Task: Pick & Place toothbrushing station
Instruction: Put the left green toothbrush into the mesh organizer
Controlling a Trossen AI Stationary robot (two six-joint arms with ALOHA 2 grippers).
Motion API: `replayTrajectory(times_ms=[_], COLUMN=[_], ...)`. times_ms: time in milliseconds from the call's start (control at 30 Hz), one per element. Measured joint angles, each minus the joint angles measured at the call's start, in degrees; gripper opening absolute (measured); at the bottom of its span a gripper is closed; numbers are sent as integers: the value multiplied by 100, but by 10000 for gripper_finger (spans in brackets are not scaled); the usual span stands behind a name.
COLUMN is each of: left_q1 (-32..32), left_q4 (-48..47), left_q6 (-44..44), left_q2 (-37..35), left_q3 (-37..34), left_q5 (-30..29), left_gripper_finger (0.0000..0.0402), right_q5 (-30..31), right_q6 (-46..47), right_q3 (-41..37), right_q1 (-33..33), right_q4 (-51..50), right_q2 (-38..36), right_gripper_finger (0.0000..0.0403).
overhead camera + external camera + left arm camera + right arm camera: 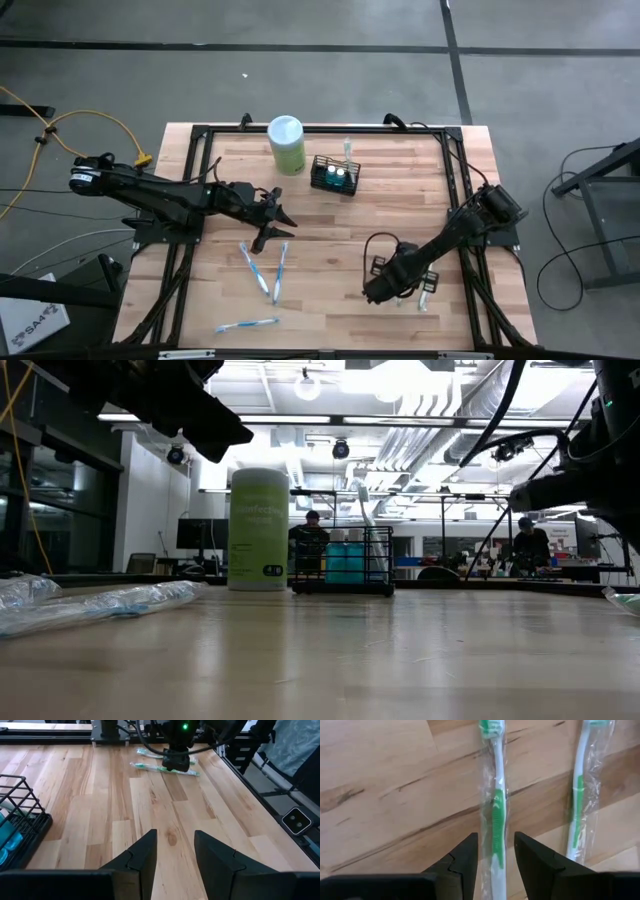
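While the light wooden slatted table [330, 220] carries everything, the small black wire-mesh basket [335, 176] stands near its far edge beside a pale green cylindrical canister [286, 144]. Left gripper [280, 224] hovers mid-table, fingers parted, empty. Right gripper [495, 851], fingers parted, straddles a green-and-white wrapped toothbrush [496, 805].

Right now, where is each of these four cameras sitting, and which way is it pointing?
High view: overhead, looking straight down on the table, both arms, the wire basket.
Low view: at tabletop height, looking level past the basket into the room; arms enter from above.
Left wrist view: on the left arm, over its open left claw, facing the right arm.
Right wrist view: over the open right claw, just above a wrapped green toothbrush.
Shared: high and low views both show the basket and the green canister.
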Motion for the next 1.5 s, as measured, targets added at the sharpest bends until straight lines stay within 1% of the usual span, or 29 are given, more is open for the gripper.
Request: replayTrajectory(times_ms=[233,533,633,867,1033,1100,1233,1500], left_q1=[0,0,0,0,0,0,0,0], left_q4=[-16,-17,-16,-15,-15,-15,-15,-15], left_q6=[0,1,2,2,2,2,2,2], left_q2=[-1,-2,-2,-2,-2,-2,-2,-2], left_q3=[-2,-2,-2,-2,-2,-2,-2,-2], left_q5=[97,117,117,134,134,134,134,132], left_gripper_finger=[127,127,127,127,127,127,127,127], right_q5=[-61,-108,-80,107,137,296,860,2235], right_q6=[-34,-50,-46,-70,-81,-76,-83,-180], right_q3=[9,24,17,14,-2,-2,-9,-15], right_q1=[10,76,100,118,136,182,313,514], right_q4=[252,359,349,320,188,164,112,167], right_q2=[352,461,465,470,481,481,489,505], right_gripper_finger=[119,116,95,17,18,16,9,7])
